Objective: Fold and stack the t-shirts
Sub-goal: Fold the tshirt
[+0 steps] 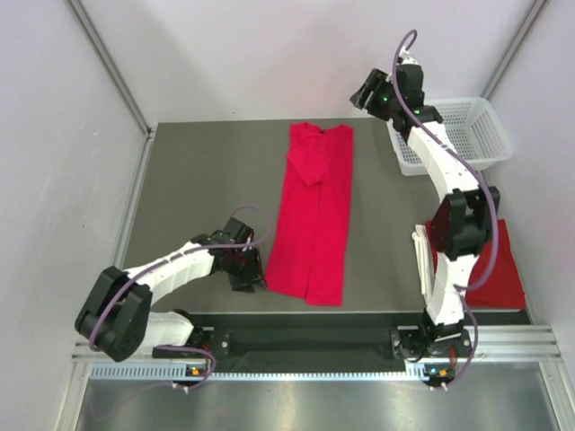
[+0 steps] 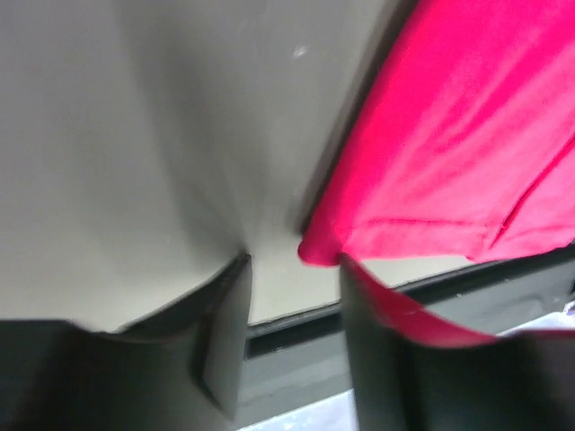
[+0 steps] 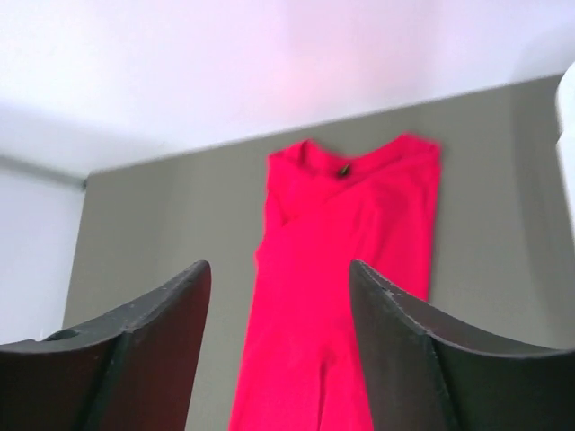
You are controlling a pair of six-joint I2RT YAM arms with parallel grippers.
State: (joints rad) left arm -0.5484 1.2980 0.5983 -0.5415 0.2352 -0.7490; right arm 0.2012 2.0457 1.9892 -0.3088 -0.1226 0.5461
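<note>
Lying near-to-far, red t-shirt (image 1: 311, 215) — collar at far end

Legible text, brands, numbers, signs: none. Small dark tag (image 3: 342, 171) at t-shirt (image 3: 341, 296) neckline, possibly a label, too blurred to read.

A long red t-shirt (image 1: 310, 220) lies flat in the middle of the counter (image 1: 207, 180), folded into a narrow strip. Its neck points to 12 o'clock. A second folded red t-shirt (image 1: 508, 269) lies at 4 o'clock.
</note>
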